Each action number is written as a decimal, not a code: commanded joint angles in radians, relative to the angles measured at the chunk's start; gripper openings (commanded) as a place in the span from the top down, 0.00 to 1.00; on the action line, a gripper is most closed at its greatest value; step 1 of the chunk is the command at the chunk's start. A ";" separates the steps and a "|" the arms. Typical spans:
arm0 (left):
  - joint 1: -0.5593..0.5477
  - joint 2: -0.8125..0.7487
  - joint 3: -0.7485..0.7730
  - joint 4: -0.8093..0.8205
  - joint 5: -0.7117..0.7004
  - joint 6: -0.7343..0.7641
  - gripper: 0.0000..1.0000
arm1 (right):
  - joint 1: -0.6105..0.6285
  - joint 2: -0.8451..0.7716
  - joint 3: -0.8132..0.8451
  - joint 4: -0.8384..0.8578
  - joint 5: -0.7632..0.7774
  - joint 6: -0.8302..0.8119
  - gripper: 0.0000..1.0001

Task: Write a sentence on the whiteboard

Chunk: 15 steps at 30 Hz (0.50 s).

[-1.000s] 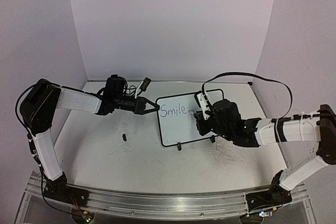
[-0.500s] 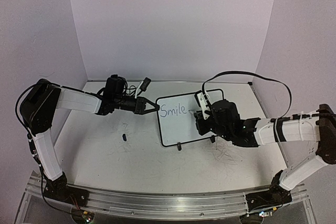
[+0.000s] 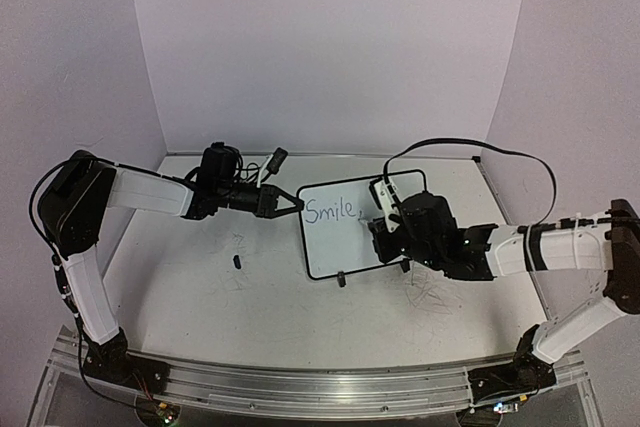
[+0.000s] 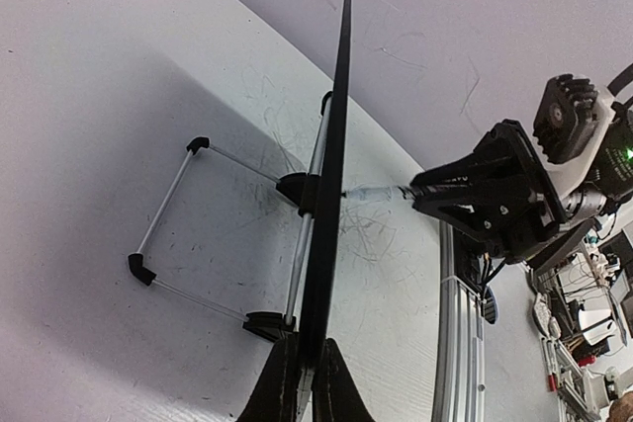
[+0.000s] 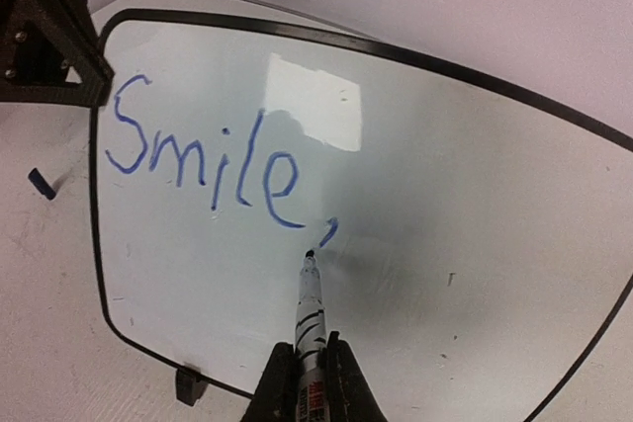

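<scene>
Blue writing is being put on a small whiteboard point(image 3: 335, 247) that is being steadied at its left edge.

A marker point(image 5: 311, 308) is being gripped by its barrel in the right jaws, which are drawn in narrow around it. Its tip is being held slightly off the glossy board face just below the comma. The thin black frame at the board's left edge, beside the capital S, is being pinched by the left jaws. Only "Smile," of the sentence point(image 5: 203, 160) is being shown, across the board's upper left. The board is being carried nearly upright on a wire stand with black feet, on the scuffed white counter point(image 3: 200, 297) between the two arms. A small dark object point(image 3: 237, 261) is being left lying on the counter, apart from the board on its left.
</scene>
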 commanded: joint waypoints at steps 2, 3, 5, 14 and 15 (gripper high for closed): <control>0.001 -0.015 0.022 -0.002 0.023 -0.002 1.00 | 0.013 -0.196 0.016 0.032 -0.124 0.078 1.00; 0.001 -0.015 0.023 -0.002 0.023 -0.002 1.00 | -0.005 -0.210 0.018 0.033 -0.100 0.071 1.00; 0.001 -0.013 0.023 -0.002 0.025 -0.004 1.00 | -0.057 -0.212 0.009 0.046 -0.080 0.044 1.00; 0.001 -0.018 0.021 -0.002 0.022 -0.002 1.00 | -0.088 -0.103 0.056 0.056 -0.045 -0.072 1.00; 0.001 -0.017 0.021 -0.002 0.021 -0.002 1.00 | -0.088 -0.097 0.056 0.056 -0.042 -0.086 1.00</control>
